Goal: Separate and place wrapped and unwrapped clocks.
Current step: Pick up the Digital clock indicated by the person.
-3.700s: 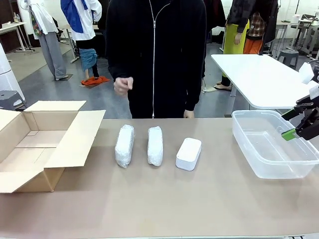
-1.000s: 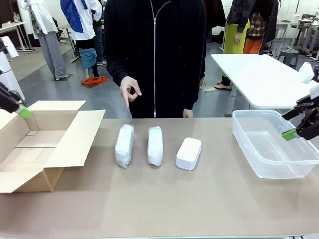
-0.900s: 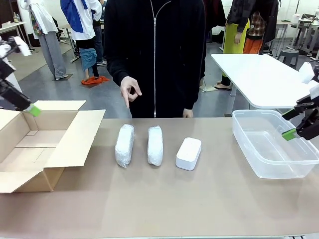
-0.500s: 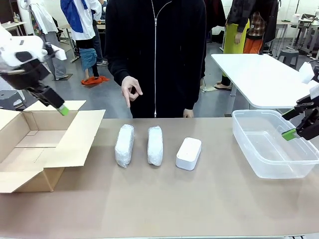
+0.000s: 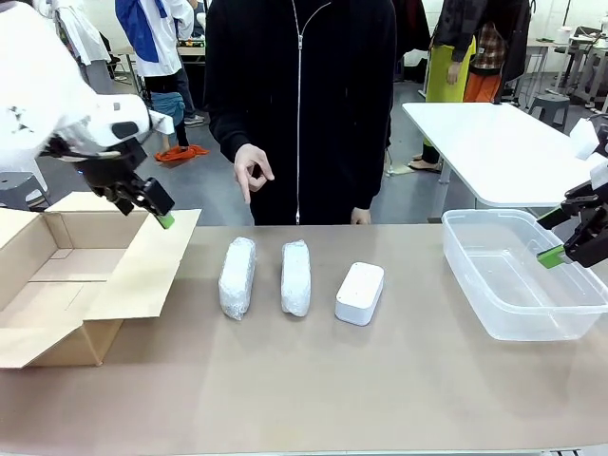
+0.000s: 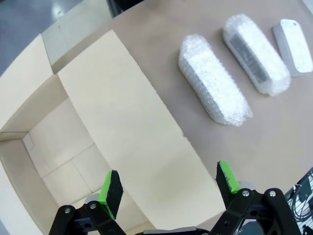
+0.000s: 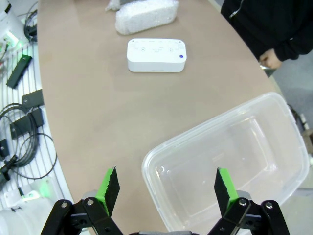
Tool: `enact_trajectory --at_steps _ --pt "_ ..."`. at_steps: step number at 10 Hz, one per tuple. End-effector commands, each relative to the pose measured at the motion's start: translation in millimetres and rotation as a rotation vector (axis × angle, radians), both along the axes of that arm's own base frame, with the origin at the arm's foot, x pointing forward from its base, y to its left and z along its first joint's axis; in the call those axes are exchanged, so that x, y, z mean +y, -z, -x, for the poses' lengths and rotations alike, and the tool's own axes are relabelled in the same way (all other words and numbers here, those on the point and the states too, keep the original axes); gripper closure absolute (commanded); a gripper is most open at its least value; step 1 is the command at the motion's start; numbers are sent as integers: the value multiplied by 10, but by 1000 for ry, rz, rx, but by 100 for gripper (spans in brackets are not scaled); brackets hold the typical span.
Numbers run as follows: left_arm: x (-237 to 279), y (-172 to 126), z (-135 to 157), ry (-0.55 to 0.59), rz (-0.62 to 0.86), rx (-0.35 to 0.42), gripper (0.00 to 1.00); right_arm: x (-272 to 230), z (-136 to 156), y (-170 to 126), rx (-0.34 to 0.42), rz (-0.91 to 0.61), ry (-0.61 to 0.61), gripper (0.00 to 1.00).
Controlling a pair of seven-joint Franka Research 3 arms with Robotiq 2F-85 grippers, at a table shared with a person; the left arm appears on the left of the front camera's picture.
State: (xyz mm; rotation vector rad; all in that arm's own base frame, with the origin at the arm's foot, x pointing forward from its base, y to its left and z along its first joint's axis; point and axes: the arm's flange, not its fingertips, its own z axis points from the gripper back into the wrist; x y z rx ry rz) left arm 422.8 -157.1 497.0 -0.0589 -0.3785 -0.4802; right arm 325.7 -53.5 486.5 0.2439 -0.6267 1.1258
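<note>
Table: the tan table [image 5: 285, 399] is carrying everything, and a person's hand [image 5: 250, 173] is hanging at its far edge.
Clocks: the left wrapped clock [image 5: 237, 276], right wrapped clock [image 5: 295, 277] and bare clock [image 5: 360, 294] are lying side by side mid-table.
Containers: the cardboard box [image 5: 57, 285] and clear tub [image 5: 522, 275] are sitting empty at opposite ends.
Left gripper [image 6: 168, 182]: it is hovering over the box flap, fingers spread wide, carrying nothing.
Right gripper [image 7: 165, 188]: it is hanging over the tub's edge, fingers wide, empty.
Progress: nothing is looking sorted; all three clocks are awaiting placement.
</note>
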Motion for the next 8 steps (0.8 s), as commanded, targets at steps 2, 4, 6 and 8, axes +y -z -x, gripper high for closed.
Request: enact_trajectory --at_steps 2,4,6,8 --pt "-425 207 -286 -57 -65 49 0 -6 -18 23 -5 -26 -18 0" --pt "-721 348 -412 -38 -43 66 0 -6 -18 23 -5 -26 -18 0" --pt "-912 445 -530 -29 -7 76 0 -6 -18 23 -5 -26 -18 0" --pt "-1041 553 -693 -42 2 92 0 -6 -18 23 -5 -26 -18 0"
